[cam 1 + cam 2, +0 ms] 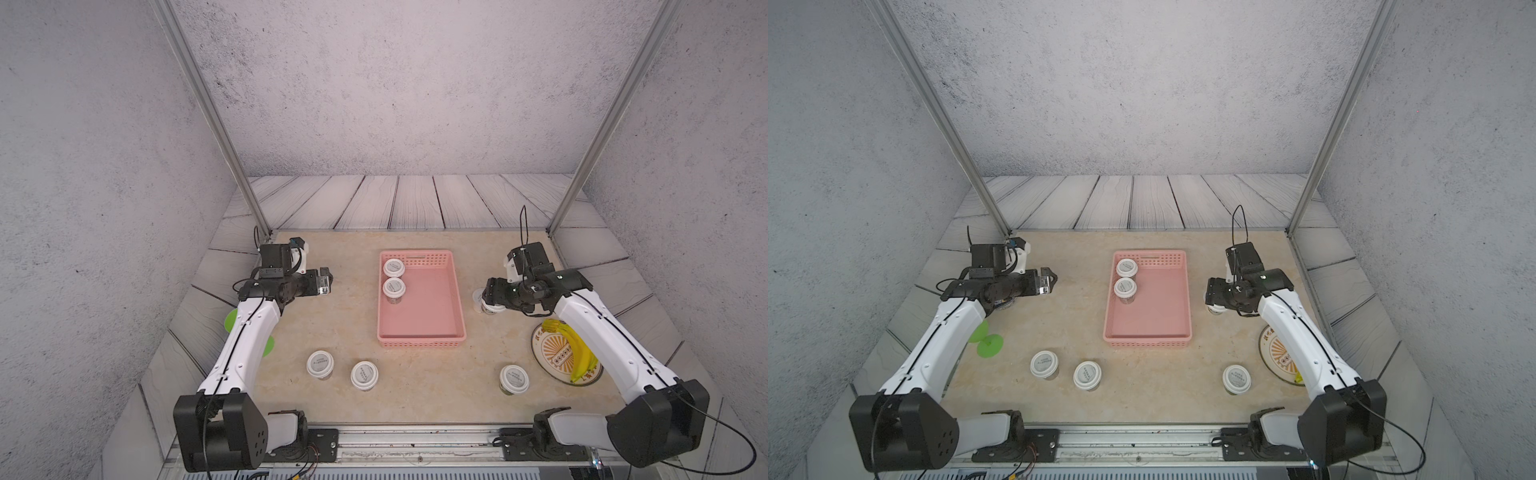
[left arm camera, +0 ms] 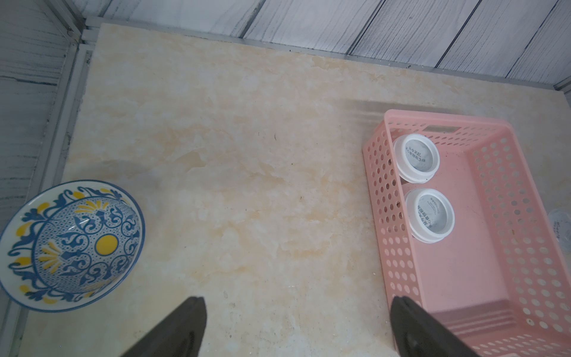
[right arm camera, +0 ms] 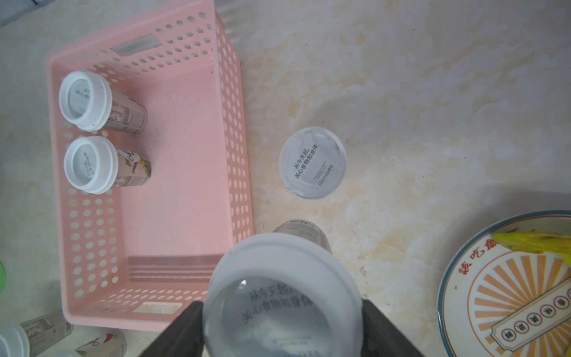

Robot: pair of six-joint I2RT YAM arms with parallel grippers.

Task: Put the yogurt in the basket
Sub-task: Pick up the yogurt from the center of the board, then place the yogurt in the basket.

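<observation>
Nearest, at the front of the table [image 1: 415, 395], a cup [image 1: 320, 364] and a second cup [image 1: 364, 375] stand on the left, and a third cup [image 1: 514, 379] stands on the right. Just behind the third cup is a plate [image 1: 548, 349] with a banana [image 1: 575, 353] on it, partly under the right arm. On the left, a green cup [image 1: 984, 338] lies partly hidden under the left arm.

In the middle is the basket [image 1: 419, 343]. Two cups stand upright in its far left corner, the nearer cup [image 1: 393, 287] just in front of the farther cup [image 1: 393, 267].

Right of the basket, the right gripper [image 3: 282, 303] is closed on a sixth cup [image 3: 278, 265], and its fingers [image 3: 185, 327] touch the lid from both sides. I cannot tell whether this cup rests on the table or is lifted. A seventh cup [image 3: 312, 162] stands just beside it, outside the basket.

Left of the basket, the left gripper [image 2: 297, 299] hangs over bare table with its fingers wide apart, holding nothing. A blue and yellow bowl [image 2: 71, 244] stands near it.
</observation>
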